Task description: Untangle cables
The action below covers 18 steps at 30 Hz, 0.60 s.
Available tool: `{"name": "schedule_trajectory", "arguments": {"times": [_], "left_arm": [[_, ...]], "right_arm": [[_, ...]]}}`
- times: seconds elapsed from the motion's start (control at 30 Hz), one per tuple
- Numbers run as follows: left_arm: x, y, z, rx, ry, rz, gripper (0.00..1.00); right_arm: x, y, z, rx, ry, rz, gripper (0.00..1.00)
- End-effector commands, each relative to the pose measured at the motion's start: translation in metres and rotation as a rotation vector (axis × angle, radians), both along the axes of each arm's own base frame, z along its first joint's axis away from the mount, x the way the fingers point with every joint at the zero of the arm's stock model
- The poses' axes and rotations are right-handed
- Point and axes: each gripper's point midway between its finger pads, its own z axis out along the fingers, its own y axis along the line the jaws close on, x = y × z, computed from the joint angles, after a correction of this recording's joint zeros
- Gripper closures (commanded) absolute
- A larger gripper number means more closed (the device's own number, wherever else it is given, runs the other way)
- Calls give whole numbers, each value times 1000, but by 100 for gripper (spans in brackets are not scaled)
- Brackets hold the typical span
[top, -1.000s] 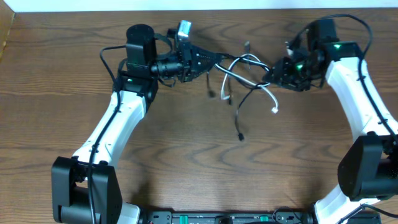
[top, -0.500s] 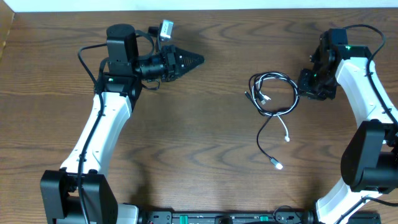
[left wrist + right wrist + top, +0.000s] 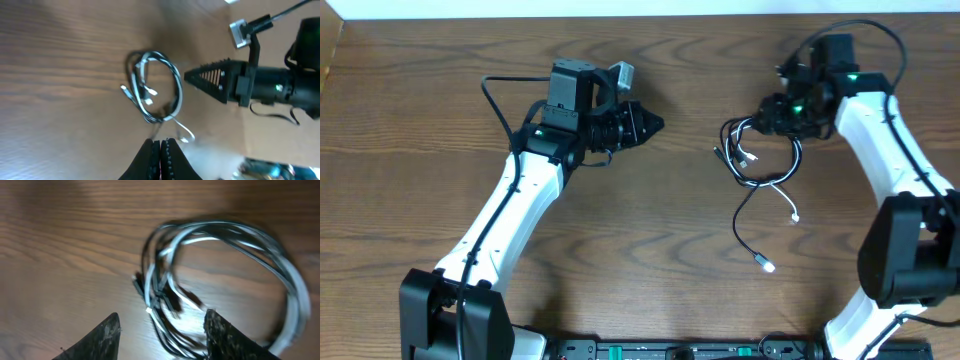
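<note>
Lying looped together on the wooden table (image 3: 650, 260), the black and white cables (image 3: 159, 280) sit toward its right side. The right gripper (image 3: 162, 320) hangs at the coil's edge, jaws apart and holding nothing. The left gripper (image 3: 656, 125), jaws pressed together and empty, points toward them from well apart.

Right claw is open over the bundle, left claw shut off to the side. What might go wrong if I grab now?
The black cable and white cable lie looped together, so the open right claw may well pinch strands of both and drag them along instead of parting them. The left claw is shut and apart from the cables; with nothing pinning them, a pull would likely tighten the tangle.
</note>
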Motion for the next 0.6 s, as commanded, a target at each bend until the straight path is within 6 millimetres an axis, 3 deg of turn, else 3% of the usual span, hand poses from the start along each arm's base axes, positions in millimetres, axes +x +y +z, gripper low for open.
{"name": "schedule_trajectory", "arguments": {"times": [0.0, 0.1, 0.23, 0.4, 0.57], "left_arm": [[12, 9, 4, 62, -57, 49, 93], [12, 9, 4, 62, -57, 49, 93], [12, 10, 2, 67, -51, 52, 93], [13, 13, 0, 81, -44, 69, 93], [12, 13, -1, 81, -40, 71, 92]], "right_arm": [[-3, 23, -27, 20, 69, 9, 53], [-11, 40, -44, 0, 113, 52, 56], [-31, 48, -58, -87, 163, 143, 57], [-49, 38, -65, -222, 207, 197, 59], [-66, 28, -68, -284, 254, 279, 68]]}}
